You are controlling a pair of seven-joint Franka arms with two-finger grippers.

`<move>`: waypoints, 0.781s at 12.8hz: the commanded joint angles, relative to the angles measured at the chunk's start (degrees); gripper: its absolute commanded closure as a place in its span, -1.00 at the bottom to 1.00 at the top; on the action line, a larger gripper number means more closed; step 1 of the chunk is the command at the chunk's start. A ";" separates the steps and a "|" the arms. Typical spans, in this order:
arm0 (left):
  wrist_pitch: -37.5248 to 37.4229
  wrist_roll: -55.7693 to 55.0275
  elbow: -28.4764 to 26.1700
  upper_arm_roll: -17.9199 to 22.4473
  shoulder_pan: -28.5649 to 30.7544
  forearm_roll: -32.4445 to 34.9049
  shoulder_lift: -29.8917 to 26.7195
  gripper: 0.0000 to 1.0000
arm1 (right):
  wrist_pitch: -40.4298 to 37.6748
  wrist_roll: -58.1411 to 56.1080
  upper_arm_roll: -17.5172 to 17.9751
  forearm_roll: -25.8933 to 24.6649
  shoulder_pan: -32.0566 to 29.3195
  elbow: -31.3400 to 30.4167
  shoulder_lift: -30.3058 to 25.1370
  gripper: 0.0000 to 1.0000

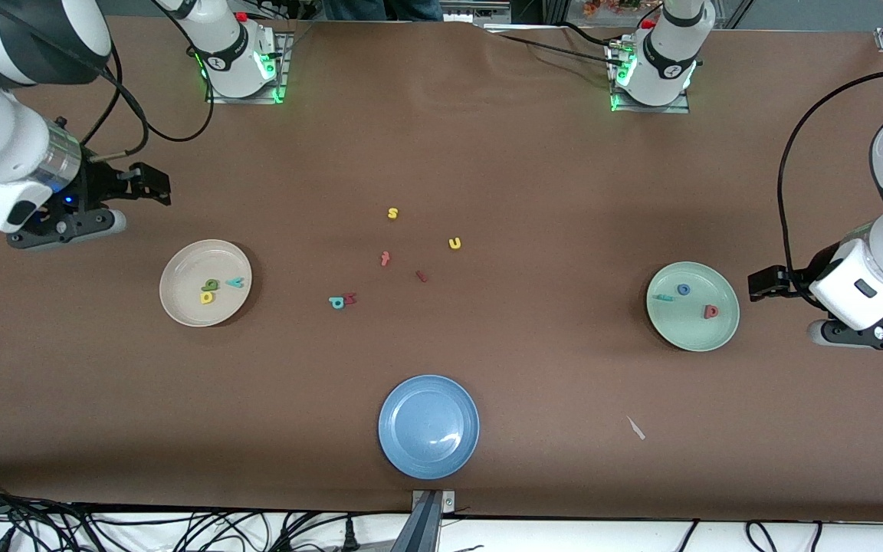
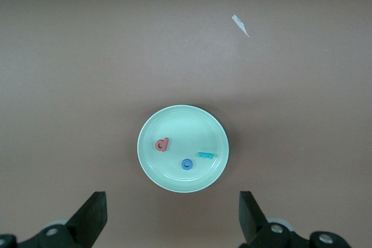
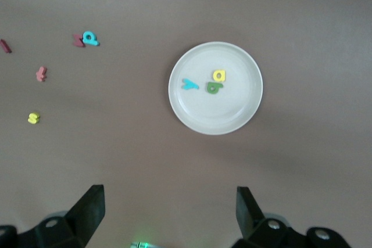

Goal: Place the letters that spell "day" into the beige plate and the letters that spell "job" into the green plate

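The beige plate point(image 1: 181, 303) lies toward the right arm's end of the table. It holds the green "d" point(image 1: 208, 297), the yellow "a" point(image 1: 210, 285) and the teal "y" point(image 1: 235, 282). Toward the left arm's end lies the green plate point(image 1: 687, 330), holding the blue "o" point(image 1: 684, 290), the teal "j" point(image 1: 664, 297) and the salmon-red "b" point(image 1: 710, 311). My right gripper point(image 1: 146, 188) hangs open and empty over bare table beside the beige plate point(image 3: 226, 114). My left gripper point(image 1: 767, 284) hangs open and empty over bare table beside the green plate point(image 2: 174, 123).
An empty blue plate point(image 1: 395, 399) sits near the front edge. Mid-table lie a yellow "s" point(image 1: 392, 213), a yellow "u" point(image 1: 454, 243), a red "t" point(image 1: 385, 259), a dark red piece point(image 1: 421, 276) and a teal round-bowled letter point(image 1: 336, 302). A white scrap point(image 1: 635, 428) lies nearer the front.
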 commanded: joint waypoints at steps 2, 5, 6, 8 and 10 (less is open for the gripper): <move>0.42 1.60 -1.69 0.33 0.84 -1.76 -1.81 -1.00 | -3.83 -0.80 -3.99 1.27 0.17 -0.08 -3.79 -0.99; 0.42 1.51 -1.69 0.33 0.84 -1.85 -1.81 -1.00 | -4.36 -3.46 -6.65 1.35 0.26 0.01 -3.63 -0.99; 0.42 1.51 -1.69 0.33 0.84 -2.02 -1.81 -1.00 | -4.36 -3.36 -6.48 1.27 0.17 0.10 -3.63 -0.99; -0.19 1.51 -1.77 0.15 0.75 -2.02 -2.16 -1.00 | -4.36 -0.57 -5.86 1.27 0.34 0.10 -3.54 -0.99; -1.07 1.33 -1.69 0.06 0.58 -2.11 -2.69 -1.00 | -4.36 -0.46 -5.33 1.35 0.43 0.10 -3.45 -0.99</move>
